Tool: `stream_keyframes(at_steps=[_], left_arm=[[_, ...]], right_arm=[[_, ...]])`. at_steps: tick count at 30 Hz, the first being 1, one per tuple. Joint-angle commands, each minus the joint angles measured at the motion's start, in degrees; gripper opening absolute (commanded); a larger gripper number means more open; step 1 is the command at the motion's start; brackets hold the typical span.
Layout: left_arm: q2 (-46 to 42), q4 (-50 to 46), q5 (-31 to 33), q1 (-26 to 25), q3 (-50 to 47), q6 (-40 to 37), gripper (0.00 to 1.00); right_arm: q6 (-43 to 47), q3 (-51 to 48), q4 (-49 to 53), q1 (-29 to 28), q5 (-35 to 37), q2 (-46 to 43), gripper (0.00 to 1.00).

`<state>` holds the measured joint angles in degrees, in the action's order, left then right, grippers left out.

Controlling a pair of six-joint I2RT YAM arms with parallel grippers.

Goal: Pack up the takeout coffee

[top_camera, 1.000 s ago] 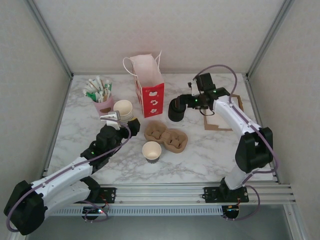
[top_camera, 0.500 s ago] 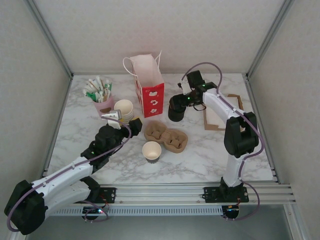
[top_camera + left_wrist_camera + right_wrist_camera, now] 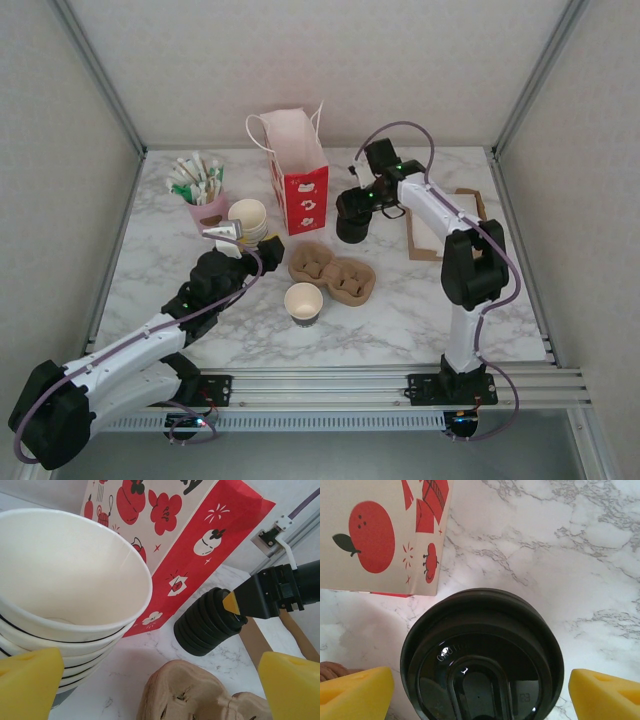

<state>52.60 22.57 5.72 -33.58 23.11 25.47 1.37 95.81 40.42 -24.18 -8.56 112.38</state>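
The coffee cup stood on open bench, just before the carrier. The right hand was spread over the lid stack near the bag's edge. The left hand was spread beside the stacked cups.

— What's on my feed right now?
— Two arms. I've got white shells on the left arm and the right arm, with black joints and black bases. A lilac cable runs along each.
— And the hands?
— Left hand and right hand are both black, with bright yellow wedge pads. I see green lights on the right wrist.
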Motion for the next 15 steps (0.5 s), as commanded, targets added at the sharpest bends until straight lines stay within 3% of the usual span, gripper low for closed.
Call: stream_keyframes(at_steps=[1, 15], left_arm=[[-1.3, 2.2, -0.5, 0.5, -1.0, -0.2, 1.0], [-5.3, 3.0, 0.0, 0.5, -2.7, -0.3, 1.0]], right_arm=[[1.3, 2.4, 1.8, -0.7, 1.7, 1.3, 0.9], [1.0, 2.9, 2.2, -1.0, 2.5, 2.5, 0.87]])
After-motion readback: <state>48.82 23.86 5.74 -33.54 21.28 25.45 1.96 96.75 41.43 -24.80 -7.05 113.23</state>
